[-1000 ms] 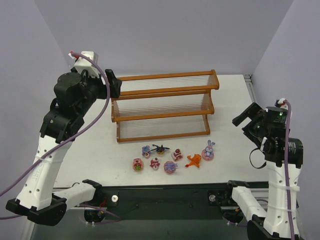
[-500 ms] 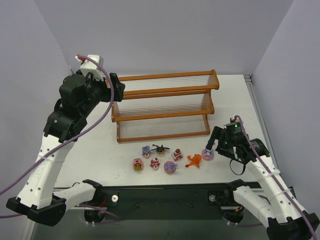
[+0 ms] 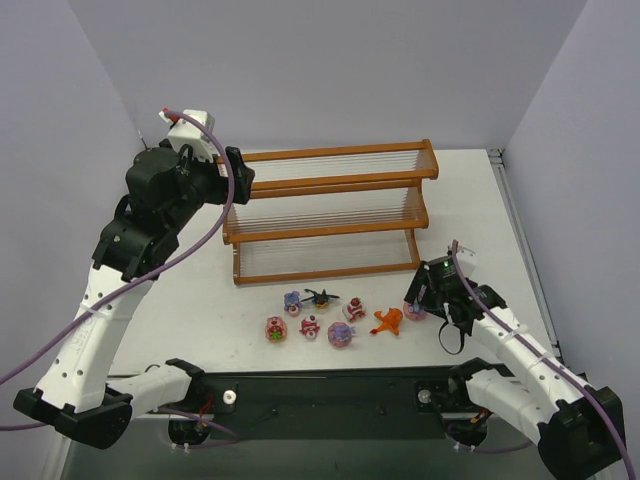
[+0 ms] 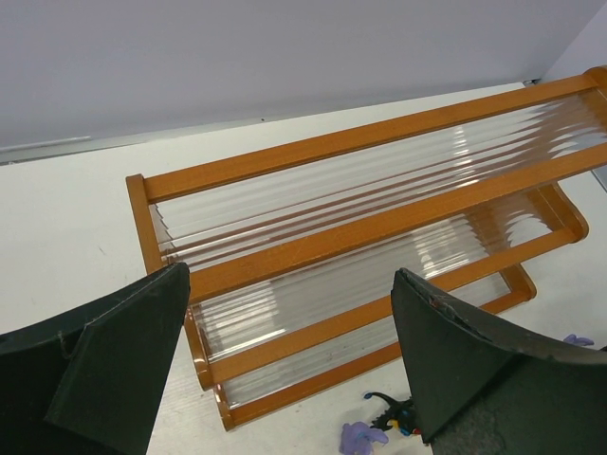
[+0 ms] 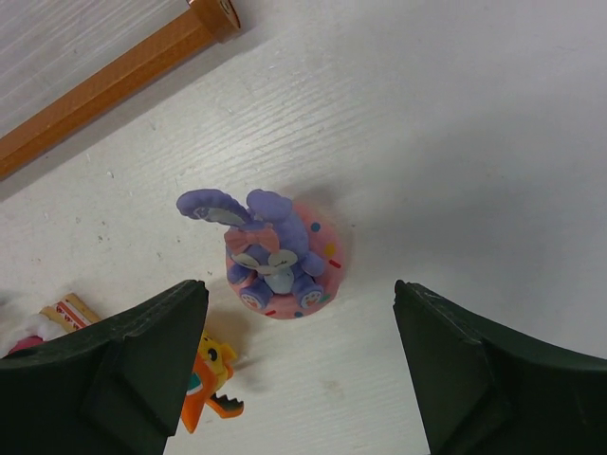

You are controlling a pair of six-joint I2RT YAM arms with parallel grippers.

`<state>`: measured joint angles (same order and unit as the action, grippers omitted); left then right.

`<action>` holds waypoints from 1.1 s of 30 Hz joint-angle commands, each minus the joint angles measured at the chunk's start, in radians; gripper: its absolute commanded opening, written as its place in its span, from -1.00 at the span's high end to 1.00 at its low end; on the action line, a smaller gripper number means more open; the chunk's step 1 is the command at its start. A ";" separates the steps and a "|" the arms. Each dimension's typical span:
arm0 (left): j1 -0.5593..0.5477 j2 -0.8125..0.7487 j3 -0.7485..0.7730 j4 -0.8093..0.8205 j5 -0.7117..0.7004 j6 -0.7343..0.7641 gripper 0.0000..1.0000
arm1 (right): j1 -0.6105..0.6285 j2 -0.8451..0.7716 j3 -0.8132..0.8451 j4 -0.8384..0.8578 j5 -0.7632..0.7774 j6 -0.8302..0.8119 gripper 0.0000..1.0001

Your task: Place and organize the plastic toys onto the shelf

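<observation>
Likely light, hard, slick: pinch purple long-eared toy (image 5: 278,254) low across pink base, with right gripper (image 5: 296,318), left gripper (image 4: 289,294) both gaping.

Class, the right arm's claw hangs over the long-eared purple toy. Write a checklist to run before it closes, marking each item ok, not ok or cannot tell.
1. Right claw open: ok, jaws wide apart.
2. Purple toy between its fingers: ok, centred in the wrist view.
3. Orange toy clear of the fingers: cannot tell, it sits right by one finger.
4. Shelf has room: ok, no toys on its tiers.
5. Left claw out of the way: ok, open, up by the shelf's left end.
</observation>
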<state>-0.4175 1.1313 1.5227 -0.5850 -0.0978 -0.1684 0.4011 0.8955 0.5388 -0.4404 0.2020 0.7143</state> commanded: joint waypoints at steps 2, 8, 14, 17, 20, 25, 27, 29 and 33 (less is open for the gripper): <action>-0.007 -0.010 0.005 0.033 -0.014 0.021 -0.95 | 0.022 0.039 -0.071 0.184 0.017 0.027 -0.61; -0.006 -0.010 0.008 0.030 -0.017 0.023 -0.95 | 0.059 0.074 -0.103 0.221 0.071 0.066 -0.55; -0.006 -0.008 0.002 0.028 -0.017 0.021 -0.94 | 0.074 0.083 -0.123 0.193 0.129 0.119 -0.40; -0.006 -0.008 0.001 0.031 -0.017 0.020 -0.95 | 0.074 0.102 -0.126 0.195 0.132 0.128 -0.36; -0.006 -0.008 0.002 0.028 -0.014 0.020 -0.95 | 0.076 0.123 -0.115 0.197 0.131 0.132 -0.33; -0.006 -0.010 0.001 0.027 -0.016 0.020 -0.94 | 0.076 0.149 -0.115 0.203 0.126 0.142 -0.18; -0.006 -0.011 -0.001 0.028 -0.016 0.020 -0.95 | 0.077 0.149 -0.119 0.198 0.123 0.149 -0.07; -0.006 -0.013 -0.002 0.028 -0.016 0.020 -0.94 | 0.079 0.145 -0.120 0.187 0.122 0.162 0.13; -0.006 -0.015 -0.004 0.027 -0.014 0.017 -0.95 | 0.079 0.096 -0.117 0.157 0.140 0.178 0.64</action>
<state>-0.4183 1.1313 1.5223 -0.5861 -0.1047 -0.1532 0.4732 1.0245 0.4271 -0.2081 0.3016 0.8616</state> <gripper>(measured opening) 0.974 0.499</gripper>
